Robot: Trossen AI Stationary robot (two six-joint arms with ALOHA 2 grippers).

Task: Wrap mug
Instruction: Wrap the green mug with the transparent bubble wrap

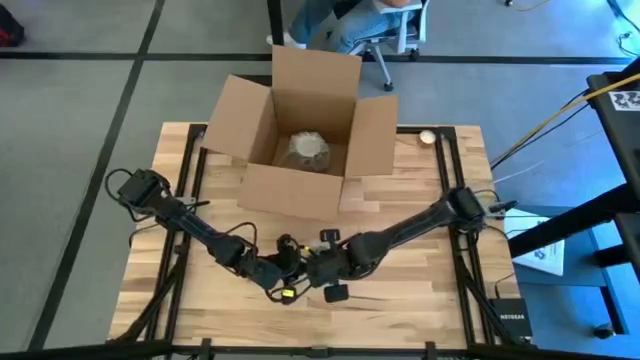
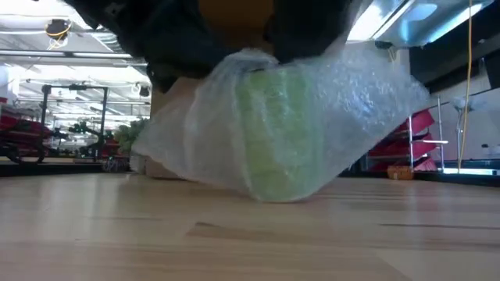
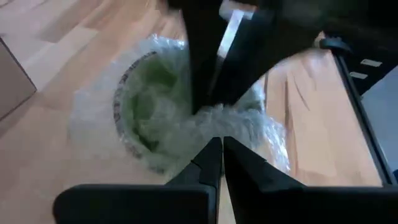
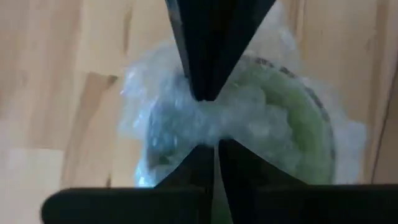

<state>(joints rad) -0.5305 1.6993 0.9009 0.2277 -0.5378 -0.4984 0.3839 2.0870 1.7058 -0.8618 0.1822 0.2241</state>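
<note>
While both tools pinch bubble wrap (image 2: 367, 94) over the mug (image 2: 283, 129), bare table (image 2: 250, 234) surrounds them.

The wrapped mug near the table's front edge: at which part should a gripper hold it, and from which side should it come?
Probably at the gathered bubble wrap over the mug's mouth, coming from above. The left gripper and right gripper already pinch there; the film bunches into a thin tuft, while the round body looks too wide.

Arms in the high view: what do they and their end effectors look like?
Both are dark, slim, jointed arms. The left end effector shows a small yellow-green spot beside it; the right end effector is all black. In the wrist views, each has two flat, black, tapering fingers.
</note>
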